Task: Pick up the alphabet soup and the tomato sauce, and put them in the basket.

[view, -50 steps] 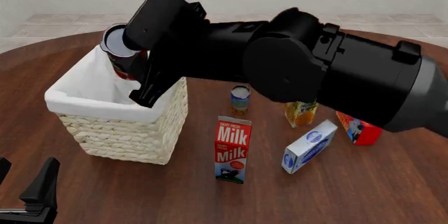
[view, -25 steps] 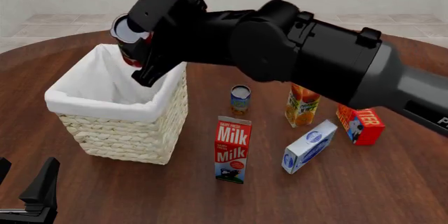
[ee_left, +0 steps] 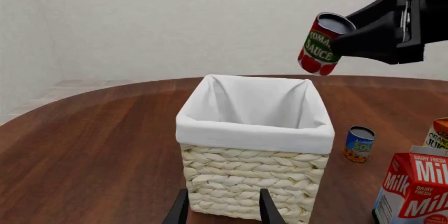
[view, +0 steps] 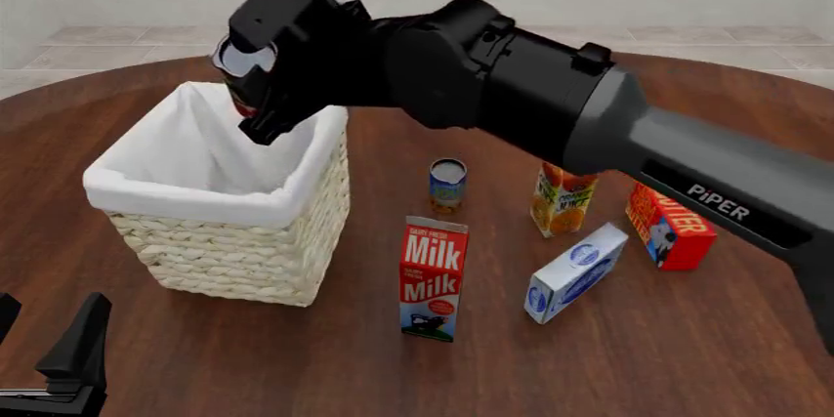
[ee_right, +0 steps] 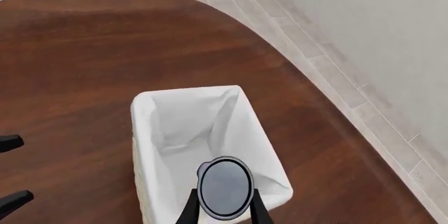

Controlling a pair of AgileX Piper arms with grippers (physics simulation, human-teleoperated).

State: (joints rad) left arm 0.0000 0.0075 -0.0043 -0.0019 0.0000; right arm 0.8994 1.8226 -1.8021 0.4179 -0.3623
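Note:
The can with a red and green label reading "Tomato Sauce" (ee_left: 320,45) hangs tilted above the far edge of the basket (view: 195,197), with my right gripper (view: 254,85) shut on it. The right wrist view looks down on the tomato sauce can's silver top (ee_right: 225,186) over the white-lined basket (ee_right: 144,145). The alphabet soup (view: 447,185), a blue and orange can, stands upright on the table to the right of the basket. My left gripper (view: 39,334) is open and holds nothing, low at the near left, in front of the basket (ee_left: 252,132).
A milk carton (view: 433,278) stands in front of the alphabet soup (ee_left: 359,144). Further right are an orange juice carton (view: 561,200), a blue and white box (view: 575,272) lying down and a red box (view: 669,227). My right arm spans the table above them.
My right arm has stretched out and lifted off the cartons, carrying the tomato sauce can slightly up and back over the basket's far rim. The left gripper has not moved.

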